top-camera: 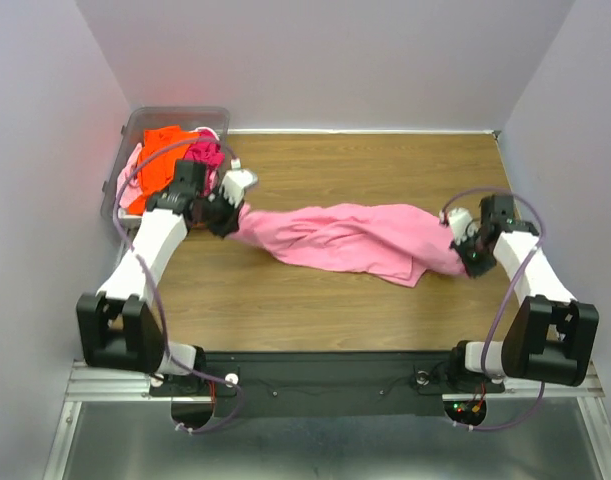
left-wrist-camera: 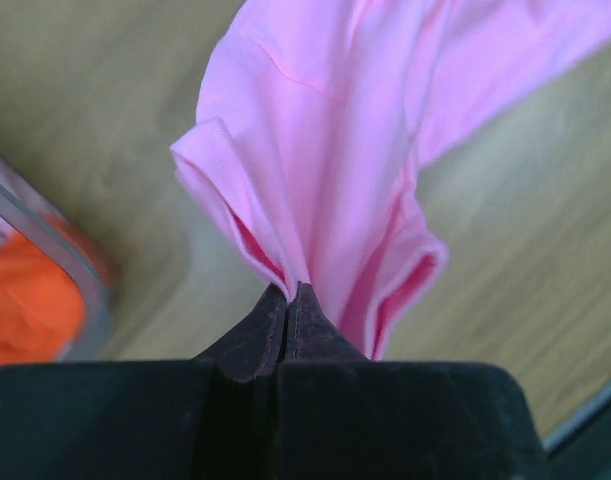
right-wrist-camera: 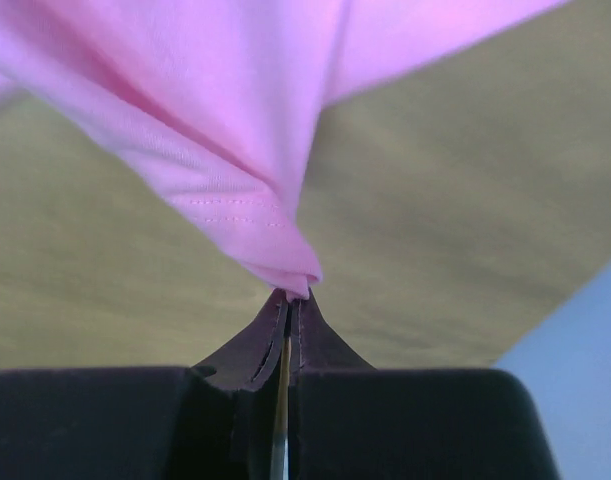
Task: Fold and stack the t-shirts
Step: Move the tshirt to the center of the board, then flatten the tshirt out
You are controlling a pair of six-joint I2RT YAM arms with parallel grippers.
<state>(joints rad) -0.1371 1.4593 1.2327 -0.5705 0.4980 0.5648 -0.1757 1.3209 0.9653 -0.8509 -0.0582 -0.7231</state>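
A light pink t-shirt (top-camera: 350, 238) hangs stretched in a bunched band across the middle of the wooden table (top-camera: 385, 165), held at both ends. My left gripper (top-camera: 228, 216) is shut on its left end, where a folded hem (left-wrist-camera: 285, 200) rises from the closed tips (left-wrist-camera: 290, 290). My right gripper (top-camera: 463, 250) is shut on its right end, pinching a stitched corner (right-wrist-camera: 285, 250) at the tips (right-wrist-camera: 297, 295). Other t-shirts, one orange (top-camera: 163, 160) and one hot pink (top-camera: 205, 155), lie heaped in the clear bin (top-camera: 125, 140) at the back left.
The bin's clear rim (left-wrist-camera: 45, 240) and orange cloth (left-wrist-camera: 25, 300) lie close to the left of my left gripper. Lavender walls close in the table on three sides; the right wall (right-wrist-camera: 585, 370) is near my right gripper.
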